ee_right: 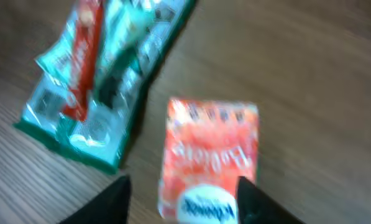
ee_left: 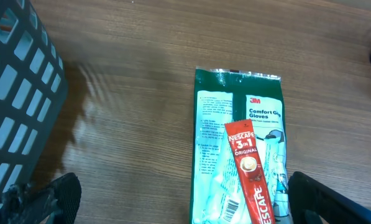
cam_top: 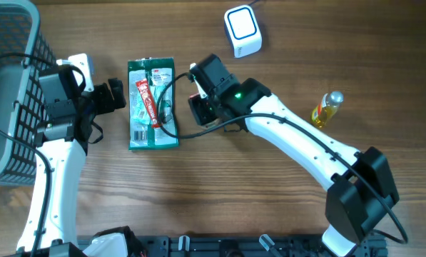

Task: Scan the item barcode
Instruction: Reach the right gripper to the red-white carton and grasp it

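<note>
The right gripper (ee_right: 184, 200) hovers above an orange packet (ee_right: 213, 143), not gripping it. The left gripper (ee_left: 191, 200) hangs wide open by a green glove pack (ee_left: 211, 124).

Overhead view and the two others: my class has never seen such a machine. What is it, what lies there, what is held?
Two robot arms sit at a wooden table, each ending in a two-finger gripper. One picture looks down from above; the others come from cameras on each wrist. On the table lie a glove packet with a coffee sachet on it, an orange packet, a white scanner, a small bottle and a basket. The left gripper is open and empty. The right gripper hovers above the orange packet, not visibly gripping.
</note>
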You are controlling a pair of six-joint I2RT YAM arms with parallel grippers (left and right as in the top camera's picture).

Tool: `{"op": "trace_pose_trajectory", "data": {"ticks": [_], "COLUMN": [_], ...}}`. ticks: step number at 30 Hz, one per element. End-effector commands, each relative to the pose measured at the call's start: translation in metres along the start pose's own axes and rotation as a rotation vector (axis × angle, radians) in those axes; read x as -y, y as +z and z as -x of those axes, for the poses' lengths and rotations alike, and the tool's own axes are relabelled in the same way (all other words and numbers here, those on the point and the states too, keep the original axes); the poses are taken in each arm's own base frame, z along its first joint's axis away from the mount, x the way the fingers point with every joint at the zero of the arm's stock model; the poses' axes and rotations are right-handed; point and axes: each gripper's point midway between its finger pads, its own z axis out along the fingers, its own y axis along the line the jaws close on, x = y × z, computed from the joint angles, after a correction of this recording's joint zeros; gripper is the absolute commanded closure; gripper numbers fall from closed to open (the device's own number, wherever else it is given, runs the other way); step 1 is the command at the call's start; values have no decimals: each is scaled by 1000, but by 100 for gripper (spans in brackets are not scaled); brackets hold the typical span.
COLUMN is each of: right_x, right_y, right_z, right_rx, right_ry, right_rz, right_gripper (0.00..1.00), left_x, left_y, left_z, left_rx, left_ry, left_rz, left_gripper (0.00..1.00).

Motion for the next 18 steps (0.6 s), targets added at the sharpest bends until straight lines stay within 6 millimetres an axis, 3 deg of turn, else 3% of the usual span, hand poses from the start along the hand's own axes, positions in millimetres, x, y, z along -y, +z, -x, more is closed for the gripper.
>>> {"op": "trace_pose_trajectory", "data": {"ticks": [1, 6, 15, 18], "right_x": [-11, -12, -1, 0], "right_y": [7, 6, 43, 45], "right_z": [9, 11, -24, -29], "right_rx": [55, 105, -25, -47], "right_ry": [-30, -75, -67, -76], "right_rz": [-32, -174, -214, -220], "right_gripper": [51, 53, 50, 54], "left_x": [-1, -1, -1, -1], "left_y": [0, 0, 0, 0], "left_z": [3, 3, 3, 3], "left_rx": [6, 6, 6, 6], "left_ry": [5, 5, 5, 5], "left_rz": [-1, -1, -1, -1], "left_gripper": [0, 0, 0, 0]}}
